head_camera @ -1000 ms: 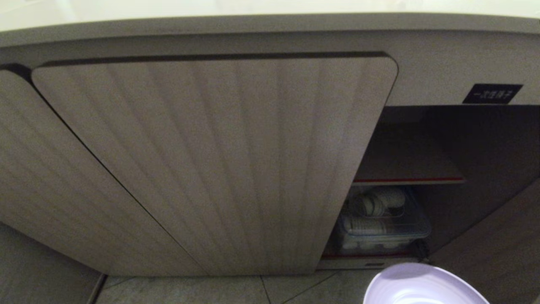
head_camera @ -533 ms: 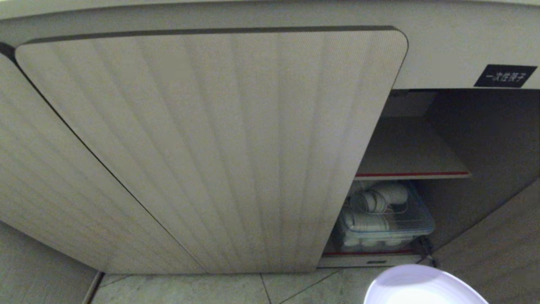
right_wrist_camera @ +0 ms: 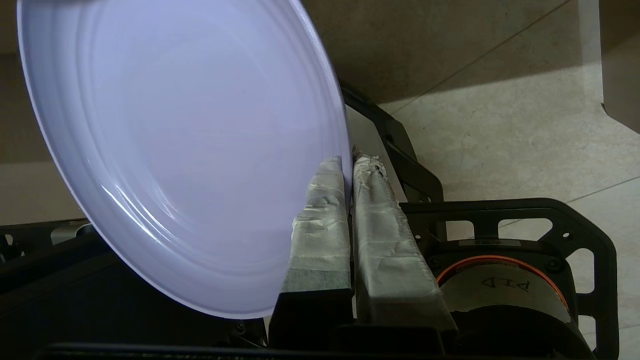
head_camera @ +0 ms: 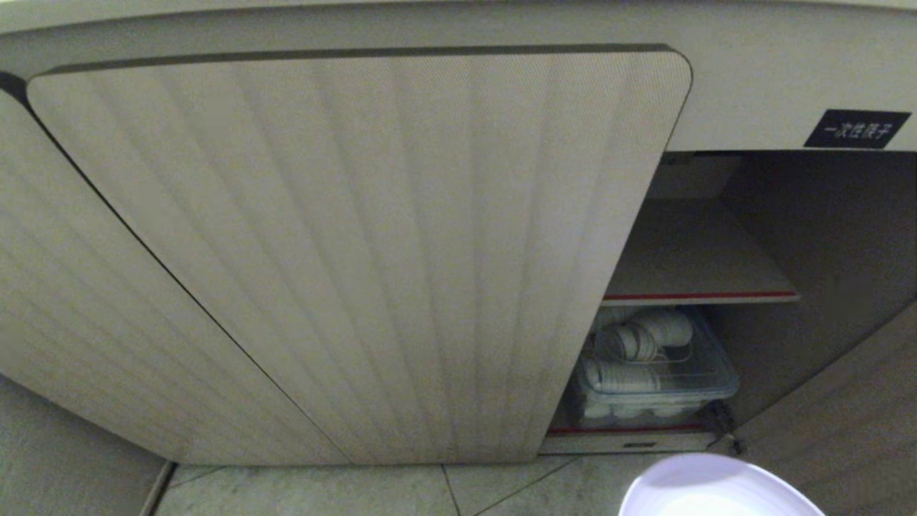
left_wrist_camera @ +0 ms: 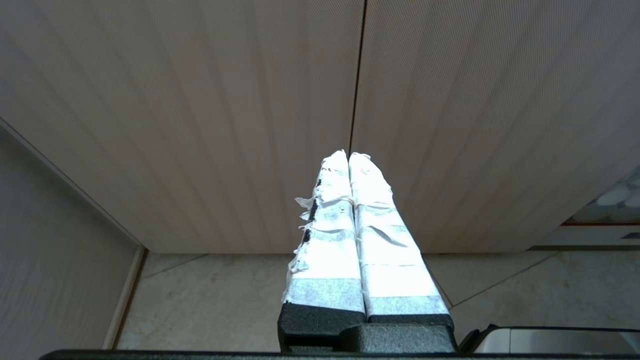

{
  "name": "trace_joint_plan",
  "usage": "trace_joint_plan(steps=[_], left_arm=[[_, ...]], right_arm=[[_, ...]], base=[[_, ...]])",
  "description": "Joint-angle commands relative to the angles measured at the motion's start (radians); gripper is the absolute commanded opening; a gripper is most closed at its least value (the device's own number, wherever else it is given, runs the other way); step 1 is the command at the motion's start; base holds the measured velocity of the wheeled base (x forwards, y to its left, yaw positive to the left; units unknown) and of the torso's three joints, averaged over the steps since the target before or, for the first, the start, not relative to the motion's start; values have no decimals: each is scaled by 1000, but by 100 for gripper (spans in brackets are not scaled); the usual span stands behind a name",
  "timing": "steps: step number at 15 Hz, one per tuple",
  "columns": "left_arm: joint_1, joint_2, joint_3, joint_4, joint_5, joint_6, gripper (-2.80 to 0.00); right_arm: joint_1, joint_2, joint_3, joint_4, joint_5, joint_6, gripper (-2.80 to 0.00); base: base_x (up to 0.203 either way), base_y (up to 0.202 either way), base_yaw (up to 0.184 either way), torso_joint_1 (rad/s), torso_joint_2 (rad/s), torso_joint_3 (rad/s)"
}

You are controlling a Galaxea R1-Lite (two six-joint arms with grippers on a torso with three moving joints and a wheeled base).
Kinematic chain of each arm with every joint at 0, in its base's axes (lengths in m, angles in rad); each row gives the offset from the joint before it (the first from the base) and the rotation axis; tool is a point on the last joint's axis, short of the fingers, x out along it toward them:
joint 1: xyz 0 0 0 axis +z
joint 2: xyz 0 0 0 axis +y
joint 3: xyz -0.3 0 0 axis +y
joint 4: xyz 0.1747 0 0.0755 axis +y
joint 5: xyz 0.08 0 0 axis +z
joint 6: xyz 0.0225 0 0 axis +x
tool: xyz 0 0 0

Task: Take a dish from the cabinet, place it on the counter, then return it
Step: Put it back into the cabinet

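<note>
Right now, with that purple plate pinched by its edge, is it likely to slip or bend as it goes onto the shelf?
The dish keeps its round shape though the right pincer grips only its rim, so it seems stiff and fairly light. Its surface looks glossy, so it could swivel or slide between the taped fingers. Held tilted, it may need levelling first.

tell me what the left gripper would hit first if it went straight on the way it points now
Most likely the beige ribbed cabinet doors: the shut left gripper points near the dark seam between two panels. How far off they are is unclear.
</note>
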State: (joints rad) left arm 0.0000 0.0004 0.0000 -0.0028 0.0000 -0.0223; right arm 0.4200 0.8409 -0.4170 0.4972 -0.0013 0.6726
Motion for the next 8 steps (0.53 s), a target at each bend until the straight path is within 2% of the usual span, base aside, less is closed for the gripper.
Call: trace_joint_plan(steps=[1, 8], left_arm=[[0, 0, 0, 0, 0, -1, -280], [0, 0, 0, 0, 0, -1, -280]], right_arm=[[0, 0, 1, 1, 0, 2, -280], [0, 1, 1, 0, -2, 1, -280]], base=[[0, 0, 0, 0, 0, 0], [0, 0, 0, 0, 0, 0]])
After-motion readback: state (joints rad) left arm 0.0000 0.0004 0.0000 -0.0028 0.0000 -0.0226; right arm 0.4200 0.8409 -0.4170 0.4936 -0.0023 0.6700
